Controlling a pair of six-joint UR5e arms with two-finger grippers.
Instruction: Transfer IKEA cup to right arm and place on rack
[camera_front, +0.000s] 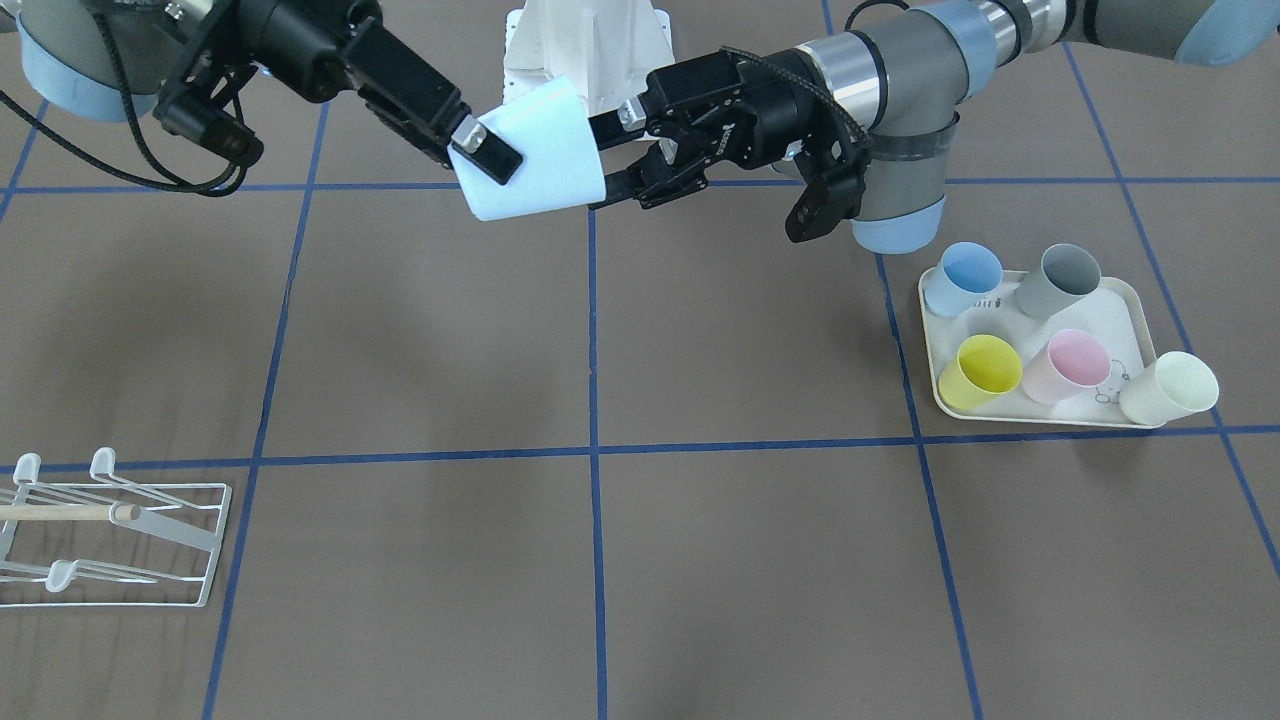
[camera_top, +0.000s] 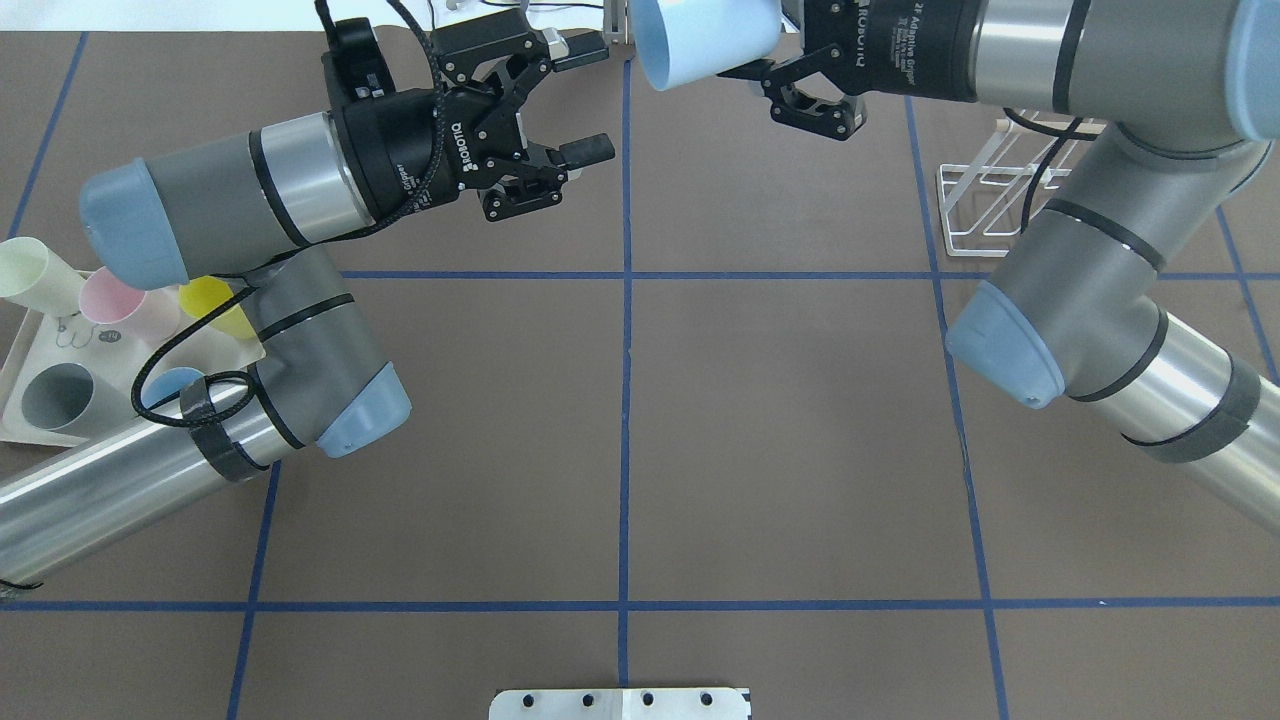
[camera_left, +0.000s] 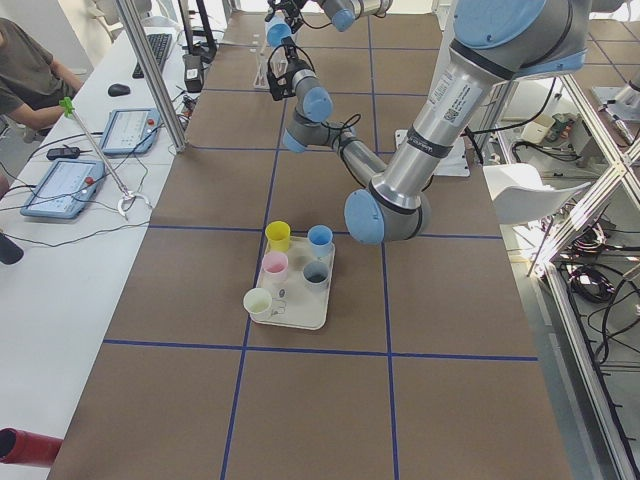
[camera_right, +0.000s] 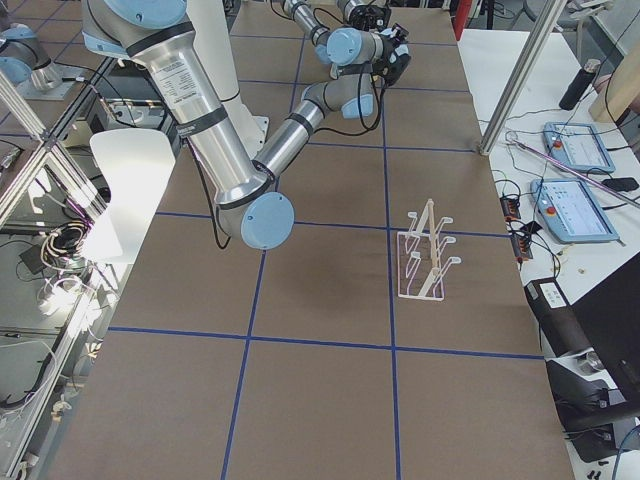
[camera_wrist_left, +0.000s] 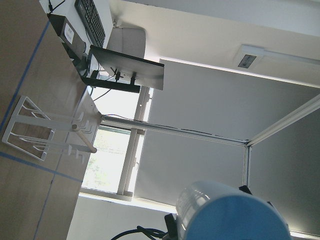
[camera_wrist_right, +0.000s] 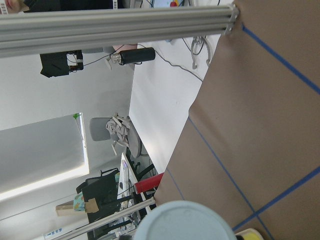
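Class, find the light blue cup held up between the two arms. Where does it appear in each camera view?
Exterior front-facing: the light blue cup is upper centre.
Overhead exterior: top edge, just right of centre.
Exterior left: far top, tiny.
Exterior right: too small to make out.
Left wrist: bottom right.
Right wrist: bottom centre.
Shared landmark: the rack.

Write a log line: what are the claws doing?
right claw: holding cup | left claw: open | rack: no cup yet
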